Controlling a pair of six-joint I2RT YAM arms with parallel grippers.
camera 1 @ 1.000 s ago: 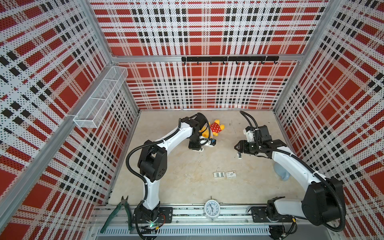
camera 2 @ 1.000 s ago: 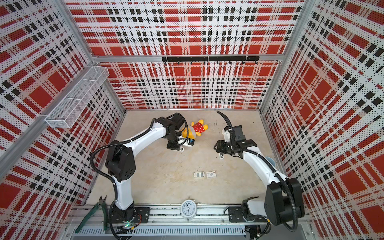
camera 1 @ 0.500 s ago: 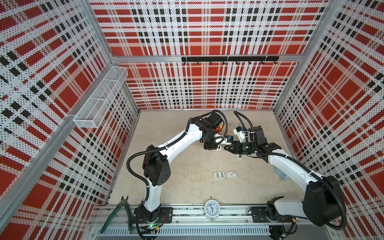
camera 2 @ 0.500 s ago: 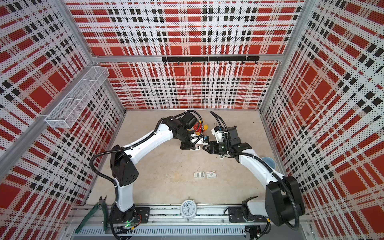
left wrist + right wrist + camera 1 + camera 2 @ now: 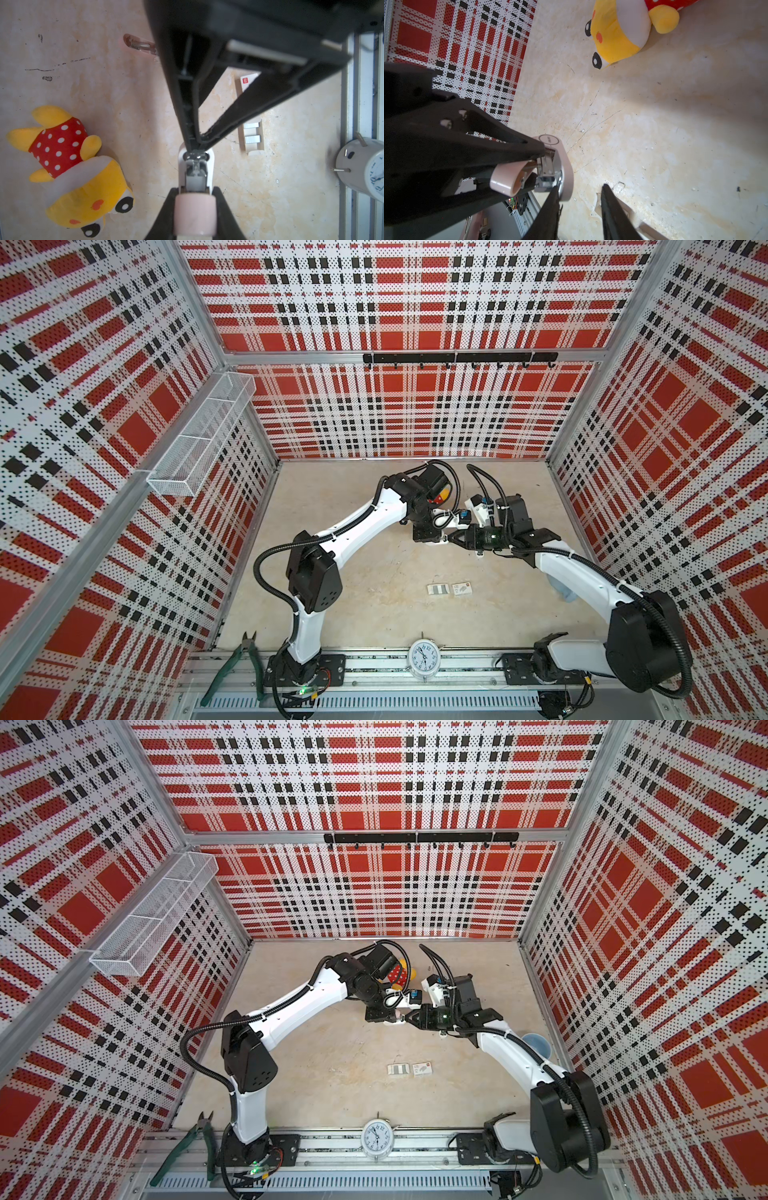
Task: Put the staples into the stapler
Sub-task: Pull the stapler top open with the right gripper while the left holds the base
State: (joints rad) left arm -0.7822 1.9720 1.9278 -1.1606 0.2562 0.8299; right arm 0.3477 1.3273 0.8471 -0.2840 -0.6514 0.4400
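Top views: both tools meet over the far middle of the worktop (image 5: 386, 626). Left tool (image 5: 195, 197) is clamped tight on the pink stapler (image 5: 566, 164); it looks hinged open, lid away from base, metal channel exposed. Right tool (image 5: 580, 187) stands partly open with nothing between its fingers (image 5: 550, 207); one touches the stapler's front end. Staples (image 5: 438, 589) sit in a small open tray (image 5: 254, 151) nearer the front edge, well apart from the stapler, not picked yet. My read: step in hand is bracing the base. Grip the pink base squarely, stay off the channel, keep it level. Then fetch one strip, lay it legs down.
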